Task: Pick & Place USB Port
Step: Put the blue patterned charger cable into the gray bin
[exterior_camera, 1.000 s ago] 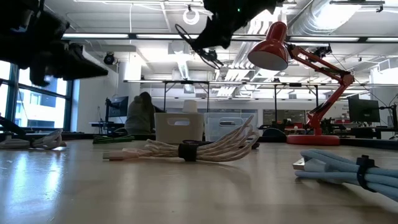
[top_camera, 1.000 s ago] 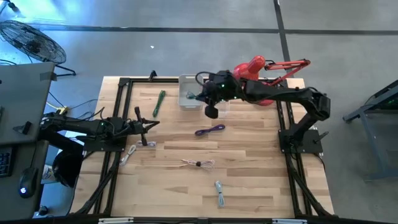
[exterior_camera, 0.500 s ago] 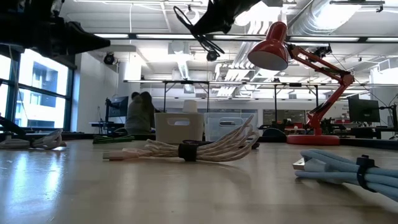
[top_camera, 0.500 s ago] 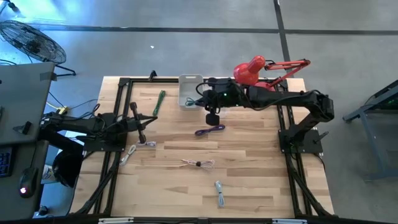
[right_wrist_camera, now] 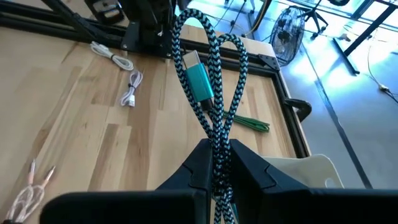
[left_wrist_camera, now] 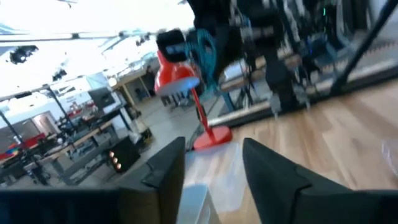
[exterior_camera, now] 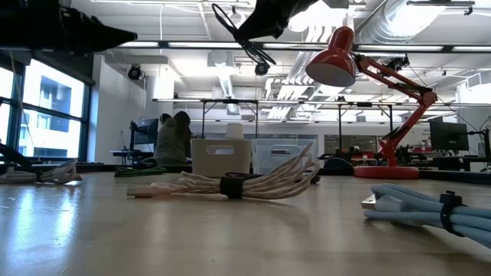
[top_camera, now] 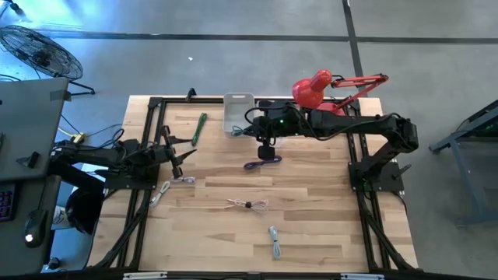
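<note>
A teal-and-black braided USB cable (right_wrist_camera: 208, 93) with a teal plug (right_wrist_camera: 199, 81) is in my right gripper (right_wrist_camera: 216, 163), which is shut on it. The gripper hangs above the table's far middle (top_camera: 267, 150), just near-side of the white bin (top_camera: 237, 113). In the low view the cable's loops (exterior_camera: 247, 47) dangle high above the table. My left gripper (top_camera: 176, 152) stands open at the table's left, with nothing between its fingers (left_wrist_camera: 171, 177), above and beyond a white cable (top_camera: 184, 180). My right gripper pinches several strands of the coiled cable together between its two fingers (right_wrist_camera: 216, 144). The fingers come from the table's right, slanting down. The loops and the teal plug stick out past the fingertips. The cable is lifted clear of the table.
A purple cable (top_camera: 262, 163) lies right below the right gripper. A green cable (top_camera: 200, 128), a beige cable (top_camera: 247, 204), a light blue cable (top_camera: 275, 242) and a second white cable (top_camera: 159, 196) lie on the wood. A red lamp (top_camera: 314, 86) stands at the far right.
My right gripper has gone a little way from the bin toward the table's near edge, with the braided cable still in it. My left gripper has risen straight up and has opened.
</note>
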